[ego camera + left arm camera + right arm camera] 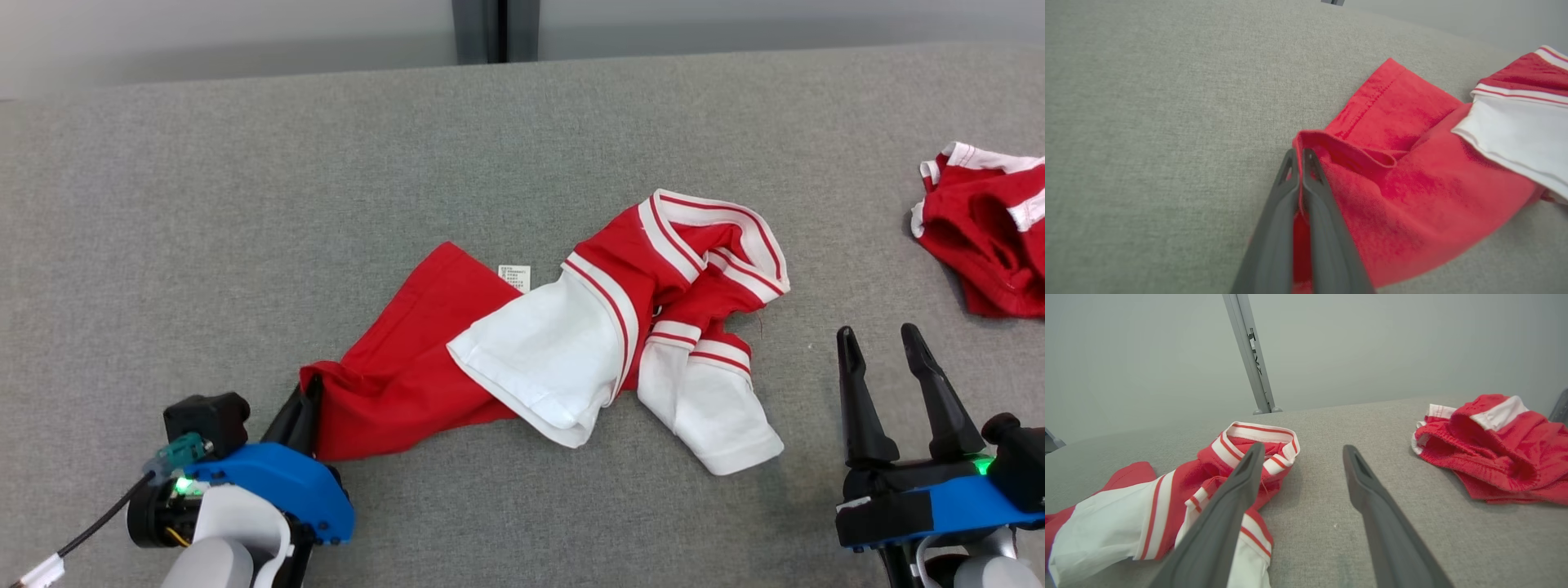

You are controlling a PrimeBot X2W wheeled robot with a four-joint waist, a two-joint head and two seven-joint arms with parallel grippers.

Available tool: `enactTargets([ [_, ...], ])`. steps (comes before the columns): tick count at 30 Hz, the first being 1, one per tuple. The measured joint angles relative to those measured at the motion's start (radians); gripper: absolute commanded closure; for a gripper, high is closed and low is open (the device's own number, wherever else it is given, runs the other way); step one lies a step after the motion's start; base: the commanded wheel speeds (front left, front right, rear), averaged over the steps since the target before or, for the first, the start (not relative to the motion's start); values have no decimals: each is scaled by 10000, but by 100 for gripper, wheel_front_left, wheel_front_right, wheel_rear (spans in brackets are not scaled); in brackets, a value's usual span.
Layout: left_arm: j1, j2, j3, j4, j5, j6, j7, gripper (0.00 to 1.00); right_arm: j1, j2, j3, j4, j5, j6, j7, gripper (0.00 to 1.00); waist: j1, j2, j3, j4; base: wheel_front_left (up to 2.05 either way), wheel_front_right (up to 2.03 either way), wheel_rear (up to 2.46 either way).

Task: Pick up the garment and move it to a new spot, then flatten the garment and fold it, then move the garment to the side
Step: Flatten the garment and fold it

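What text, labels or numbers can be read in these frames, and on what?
Nothing is legible.
White tag on the red-and-white garment: rows of fine print, too small to read.
Grey post in the background: dark markings running down it, too small and slanted to read.
Second red garment: no print visible.
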Motion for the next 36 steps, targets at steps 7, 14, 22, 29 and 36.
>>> enactTargets([
  [7,-1208,-209,362,1626,-259,-253,-938,100,-157,-15,-19,121,84,0,-121,0,0,-1,329,-215,0,0,0],
  [14,-2346,-529,623,3421,-617,-627,-1701,0,-351,-59,63,199,142,0,-161,0,0,0,486,-252,0,0,0],
  [22,-3041,-602,531,3854,288,-715,-3797,0,-374,-125,190,165,136,0,-221,0,-1,0,319,-108,0,0,0],
  [29,-2193,-462,940,1682,2075,151,-3923,0,-305,-257,349,-109,0,0,-96,0,-2,-1,-153,89,0,0,0],
  [36,-289,-357,1124,138,2941,504,-3925,0,106,-280,439,-424,-113,0,211,0,-3,0,-756,243,0,0,0],
])
